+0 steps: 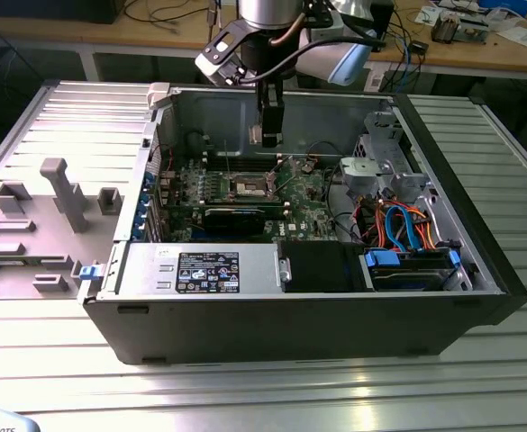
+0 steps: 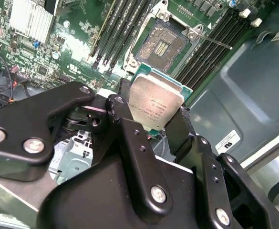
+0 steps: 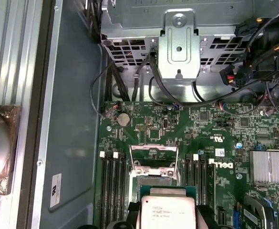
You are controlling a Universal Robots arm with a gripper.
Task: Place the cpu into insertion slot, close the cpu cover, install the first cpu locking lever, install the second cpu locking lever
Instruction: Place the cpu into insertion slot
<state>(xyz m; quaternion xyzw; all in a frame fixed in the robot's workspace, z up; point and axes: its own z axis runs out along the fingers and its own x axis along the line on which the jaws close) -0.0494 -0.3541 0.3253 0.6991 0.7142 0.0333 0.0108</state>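
Fingers (image 2: 129, 136) clamp the cpu (image 2: 156, 102) above the empty insertion slot (image 2: 164, 45); nothing seated yet, the cpu cover (image 3: 154, 149) stands raised, both locking levers (image 2: 214, 42) unfastened.

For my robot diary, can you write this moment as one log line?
gripper: shut on cpu | cpu: over insertion slot, not seated | cpu cover: open

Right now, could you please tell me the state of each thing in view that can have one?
cpu: held in the hand, not seated.
hand: shut on the cpu.
insertion slot: uncovered, empty.
cpu cover: flipped open.
locking lever: released, swung out.
computer case: open, side panel off.
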